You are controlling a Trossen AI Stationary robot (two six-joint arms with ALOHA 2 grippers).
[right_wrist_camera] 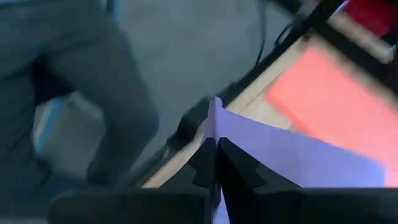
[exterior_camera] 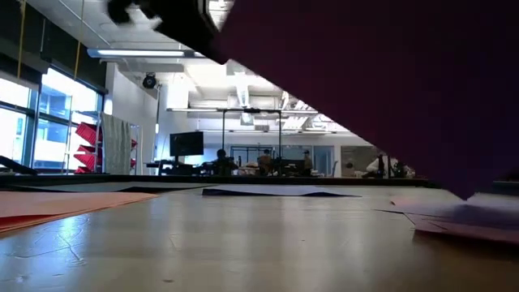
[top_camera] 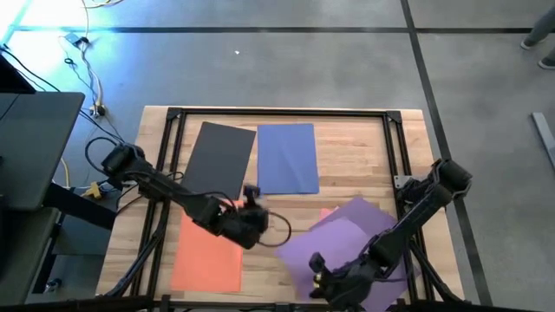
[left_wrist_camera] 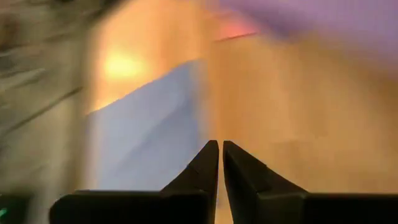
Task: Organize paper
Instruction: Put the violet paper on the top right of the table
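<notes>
On my high view the right gripper (top_camera: 317,279) sits at the near edge of the tabletop (top_camera: 364,156), right of centre, and my right wrist view shows its fingers (right_wrist_camera: 233,165) pressed together on the edge of the purple sheet (top_camera: 355,238), which stands up between them. That sheet lies crooked on the near right part of the tabletop, one side lifted; in my low view it fills the upper right as a dark slanted plane (exterior_camera: 389,81). A sliver of the pink sheet (top_camera: 326,212) shows from under its far edge. The orange sheet (top_camera: 208,251) lies flat at near left, its long side running away from me. The left gripper (top_camera: 251,192) is above the middle of the tabletop, between the orange sheet and the two far sheets; my left wrist view shows its fingers (left_wrist_camera: 202,168) pressed together with nothing between them, pointing over bare wood beside the blue sheet (left_wrist_camera: 143,137). Farther back, the dark grey sheet (top_camera: 222,158) lies slightly tilted at far left of centre, and the blue sheet lies just beside it on the right, their far corners close or overlapping; I cannot tell which. A black frame (top_camera: 286,113) rims the tabletop. In the right wrist view a person's trouser leg (right_wrist_camera: 93,81) stands on the floor past the tabletop edge.
</notes>
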